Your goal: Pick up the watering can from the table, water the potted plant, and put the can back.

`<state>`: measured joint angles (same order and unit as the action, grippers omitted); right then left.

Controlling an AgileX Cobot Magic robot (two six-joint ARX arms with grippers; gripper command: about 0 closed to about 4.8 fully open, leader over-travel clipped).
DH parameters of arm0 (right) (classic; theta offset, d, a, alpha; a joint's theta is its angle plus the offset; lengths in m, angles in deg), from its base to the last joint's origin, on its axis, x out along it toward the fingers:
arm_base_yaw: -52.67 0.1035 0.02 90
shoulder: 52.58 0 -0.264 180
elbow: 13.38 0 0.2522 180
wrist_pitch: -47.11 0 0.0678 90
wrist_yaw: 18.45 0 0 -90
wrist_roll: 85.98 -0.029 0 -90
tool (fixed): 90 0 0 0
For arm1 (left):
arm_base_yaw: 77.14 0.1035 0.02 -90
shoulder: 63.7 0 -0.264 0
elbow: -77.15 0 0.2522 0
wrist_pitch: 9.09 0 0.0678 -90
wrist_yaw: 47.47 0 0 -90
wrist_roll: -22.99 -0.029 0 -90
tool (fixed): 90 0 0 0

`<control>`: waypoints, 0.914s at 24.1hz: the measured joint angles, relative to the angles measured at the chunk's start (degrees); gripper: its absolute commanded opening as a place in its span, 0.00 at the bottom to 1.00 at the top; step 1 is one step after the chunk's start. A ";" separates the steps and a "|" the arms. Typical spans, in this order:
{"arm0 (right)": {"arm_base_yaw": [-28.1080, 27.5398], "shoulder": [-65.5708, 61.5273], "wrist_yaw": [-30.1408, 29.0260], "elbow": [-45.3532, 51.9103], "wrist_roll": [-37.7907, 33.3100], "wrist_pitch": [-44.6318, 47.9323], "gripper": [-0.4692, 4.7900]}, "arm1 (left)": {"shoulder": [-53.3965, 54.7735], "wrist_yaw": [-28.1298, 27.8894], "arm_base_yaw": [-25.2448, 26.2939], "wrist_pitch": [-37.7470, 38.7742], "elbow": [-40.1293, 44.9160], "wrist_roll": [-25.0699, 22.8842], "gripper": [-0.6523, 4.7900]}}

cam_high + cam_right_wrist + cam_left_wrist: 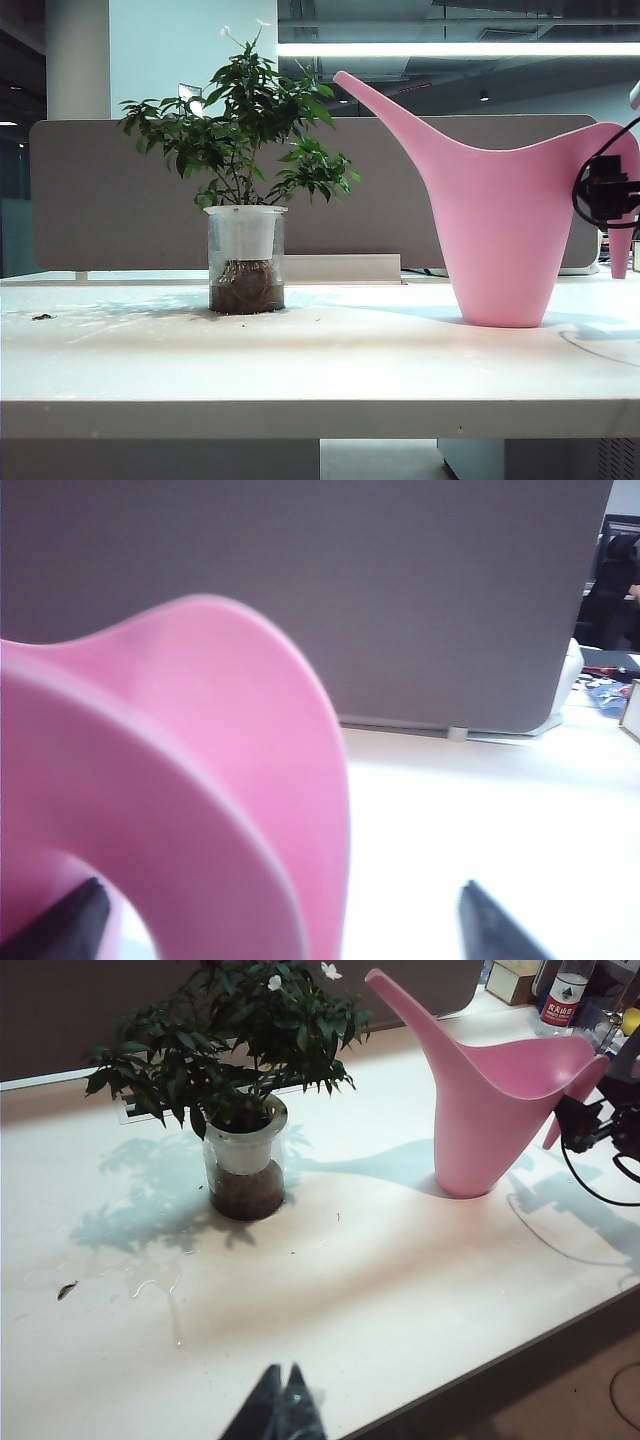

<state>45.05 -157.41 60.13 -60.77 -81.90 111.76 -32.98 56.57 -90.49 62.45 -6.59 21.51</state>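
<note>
Now my right gripper [280, 920] sits at the watering can's [500, 220] arched handle, jaws wide apart, gripping nothing; the can stands upright on the table [320, 370], right of the potted plant [245, 200]. My left gripper [285, 1410] waits back near the front edge with its tips together, keeping the way clear.

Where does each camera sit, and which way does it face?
Exterior view: low at the table edge, looking across at potted plant and watering can; right end effector by the handle.
Left wrist view: high, looking down on both; shut left end effector over the near edge.
Right wrist view: behind the can's handle, open fingers either side.
All share the can.
</note>
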 measured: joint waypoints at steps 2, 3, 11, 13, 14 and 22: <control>0.26 2.08 -0.02 1.77 0.07 0.09 0.97 | 0.00 0.00 0.00 0.00 0.00 0.00 0.11; 0.24 3.21 0.00 2.82 0.04 0.11 0.97 | 0.00 0.00 0.00 0.00 0.00 0.00 0.11; 0.42 26.14 2.34 22.23 0.02 0.13 0.47 | 0.00 0.00 0.00 0.00 0.00 0.00 0.11; 0.39 32.72 2.34 25.66 0.02 -0.31 0.23 | 0.00 0.00 0.00 0.00 0.00 0.00 0.11; 0.42 35.67 2.34 26.99 0.00 -1.40 0.15 | -0.02 0.02 0.00 0.00 0.00 0.00 0.11; 0.42 64.17 2.25 29.92 -1.20 -28.57 0.08 | -0.02 0.02 0.02 0.00 0.00 0.00 0.11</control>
<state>45.47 -93.24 62.39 -30.85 -83.10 83.19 -33.00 56.59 -90.47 62.45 -6.59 21.51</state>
